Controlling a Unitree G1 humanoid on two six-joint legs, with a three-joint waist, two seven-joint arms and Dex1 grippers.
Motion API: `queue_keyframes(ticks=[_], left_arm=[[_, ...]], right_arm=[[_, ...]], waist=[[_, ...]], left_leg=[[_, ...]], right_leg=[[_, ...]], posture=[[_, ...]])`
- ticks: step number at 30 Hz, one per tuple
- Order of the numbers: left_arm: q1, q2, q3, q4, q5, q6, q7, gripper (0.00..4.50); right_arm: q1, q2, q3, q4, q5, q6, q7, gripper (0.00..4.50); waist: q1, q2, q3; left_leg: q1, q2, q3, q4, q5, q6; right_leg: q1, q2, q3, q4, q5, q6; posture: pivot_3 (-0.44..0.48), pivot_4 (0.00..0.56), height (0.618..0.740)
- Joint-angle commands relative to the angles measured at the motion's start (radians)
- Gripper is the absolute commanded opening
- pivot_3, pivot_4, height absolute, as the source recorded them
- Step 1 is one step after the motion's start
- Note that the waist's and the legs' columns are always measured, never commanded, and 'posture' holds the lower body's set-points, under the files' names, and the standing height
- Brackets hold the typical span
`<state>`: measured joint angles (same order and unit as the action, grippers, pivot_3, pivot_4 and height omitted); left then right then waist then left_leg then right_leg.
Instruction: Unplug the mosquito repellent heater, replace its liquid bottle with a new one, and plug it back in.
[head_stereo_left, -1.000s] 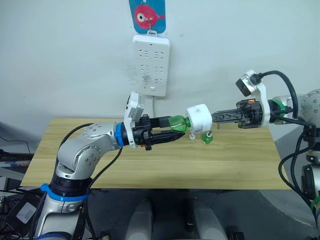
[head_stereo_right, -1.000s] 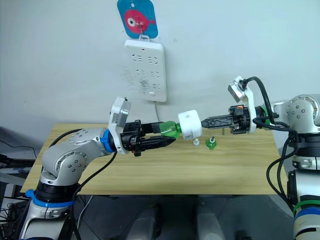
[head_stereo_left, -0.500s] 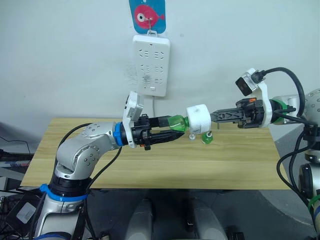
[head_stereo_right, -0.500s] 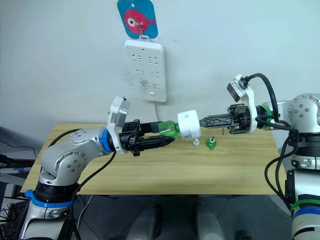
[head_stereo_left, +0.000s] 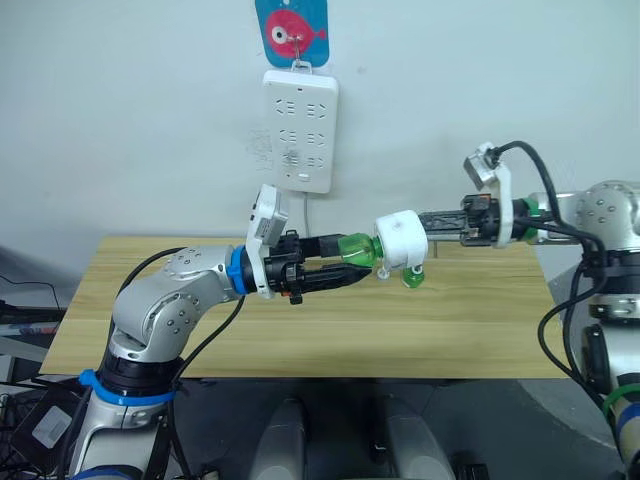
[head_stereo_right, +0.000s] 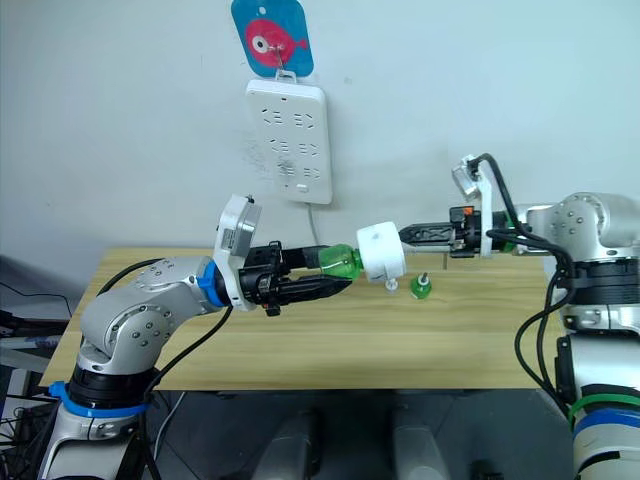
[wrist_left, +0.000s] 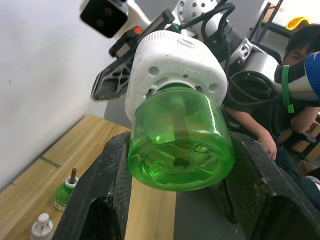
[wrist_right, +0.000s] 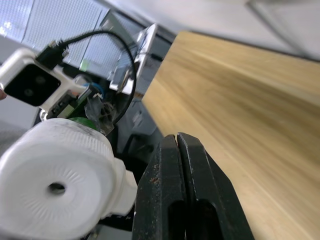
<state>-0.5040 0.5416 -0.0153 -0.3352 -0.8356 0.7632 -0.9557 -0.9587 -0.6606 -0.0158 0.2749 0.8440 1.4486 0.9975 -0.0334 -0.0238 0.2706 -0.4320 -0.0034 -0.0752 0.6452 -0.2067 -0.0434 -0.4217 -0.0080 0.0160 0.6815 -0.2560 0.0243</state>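
Observation:
The white mosquito repellent heater (head_stereo_left: 402, 240) hangs in the air above the table with a green liquid bottle (head_stereo_left: 355, 248) screwed into its underside. My left gripper (head_stereo_left: 350, 262) is shut on that bottle, one black finger (wrist_left: 107, 195) on each side of it. My right gripper (head_stereo_left: 430, 222) comes in from the right with its fingers (wrist_right: 170, 190) pressed together; they lie against the heater's right side, with the vented face (wrist_right: 60, 185) beside them. A second small green bottle (head_stereo_left: 412, 277) with a wick stands on the table below.
A white power strip (head_stereo_left: 299, 130) hangs on the wall under a blue card with a red fish (head_stereo_left: 292, 30). A small white cap (head_stereo_left: 384, 271) stands on the wooden table (head_stereo_left: 300, 330) beside the spare bottle. A seated person (wrist_left: 300, 75) shows behind the right arm.
My right arm has turned at the wrist and its fingers have moved toward the wall and a little down. The left arm holds still with the bottle.

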Motion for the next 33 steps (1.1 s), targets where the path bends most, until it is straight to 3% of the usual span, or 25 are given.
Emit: queue_keyframes(ticks=[1,8,19,26,33], left_arm=[[-0.019,-0.011,0.008,-0.023,-0.018,-0.009,-0.001,2.26],[-0.023,-0.029,0.022,0.015,0.039,-0.059,0.04,2.26],[-0.024,-0.032,0.006,0.047,0.074,-0.089,0.023,2.26],[-0.032,-0.035,-0.001,0.058,0.08,-0.088,0.004,2.26],[-0.019,-0.023,-0.012,0.037,0.073,-0.072,-0.016,2.26]], right_arm=[[0.021,0.01,-0.035,-0.092,0.048,0.048,-0.011,0.05],[0.139,0.022,-0.089,-0.283,0.204,0.166,-0.073,0.05],[0.084,-0.095,-0.068,-0.264,0.608,0.166,-0.231,0.05],[-0.032,-0.013,-0.106,-0.148,0.622,0.157,-0.369,0.05],[-0.177,0.054,-0.127,-0.005,0.491,0.078,-0.408,0.05]], waist=[[0.001,0.0,0.0],[0.004,0.0,0.0],[-0.001,0.0,0.0],[-0.001,0.0,0.0],[-0.001,0.0,0.0]], left_leg=[[0.0,0.0,0.0,0.0,0.0,0.0],[0.0,-0.001,-0.001,0.001,0.0,0.0],[0.0,-0.001,0.0,0.0,0.0,0.0],[0.0,0.0,0.001,0.0,0.0,0.0],[0.0,0.0,0.0,0.0,0.0,0.0]], right_leg=[[0.0,0.0,0.0,0.0,0.0,0.0],[0.001,-0.001,0.0,0.0,0.0,0.0],[0.001,0.0,0.0,0.0,0.0,0.0],[0.001,0.001,0.001,0.0,0.0,0.0],[0.0,0.0,0.0,0.0,0.0,0.0]], posture=[[-0.02,0.215,0.74],[-0.014,0.234,0.74],[-0.036,0.233,0.74],[-0.044,0.233,0.74],[-0.045,0.235,0.74]])
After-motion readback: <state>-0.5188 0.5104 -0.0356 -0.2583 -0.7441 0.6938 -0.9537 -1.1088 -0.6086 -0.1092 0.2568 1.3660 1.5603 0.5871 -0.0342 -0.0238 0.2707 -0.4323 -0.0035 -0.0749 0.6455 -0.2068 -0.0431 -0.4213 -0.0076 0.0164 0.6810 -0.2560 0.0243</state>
